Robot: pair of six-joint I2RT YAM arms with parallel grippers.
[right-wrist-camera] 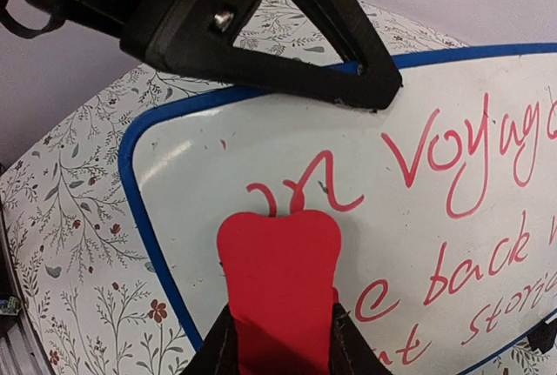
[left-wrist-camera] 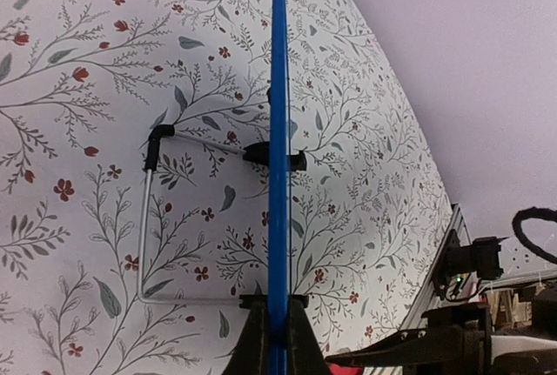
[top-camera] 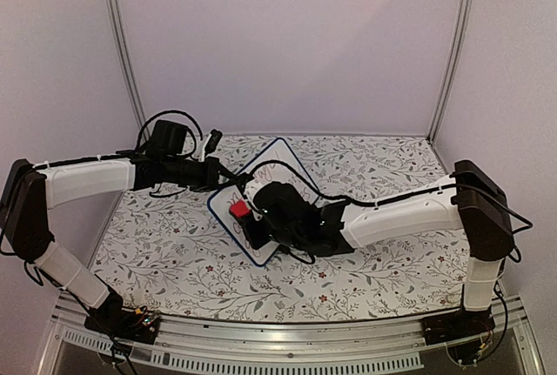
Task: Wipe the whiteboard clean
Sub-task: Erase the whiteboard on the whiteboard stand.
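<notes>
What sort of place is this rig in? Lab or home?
Probably a lab test booth: plain walls on metal corner posts, a floral cloth as the work surface, and a metal rail along the near edge.

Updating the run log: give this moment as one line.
left gripper: shut on whiteboard edge | right gripper: shut on red eraser | red writing: visible

Glossy board, matt cloth, soft red block.
Smooth, shiny white whiteboard [right-wrist-camera: 191,184] with blue plastic-looking rim; matt, felt-like red eraser [right-wrist-camera: 278,271] inside the matt black plastic right end effector [right-wrist-camera: 280,349]; bare metal wire stand [left-wrist-camera: 144,236] beside the left end effector [left-wrist-camera: 277,344]; matt printed cloth over the counter [left-wrist-camera: 87,88].
</notes>
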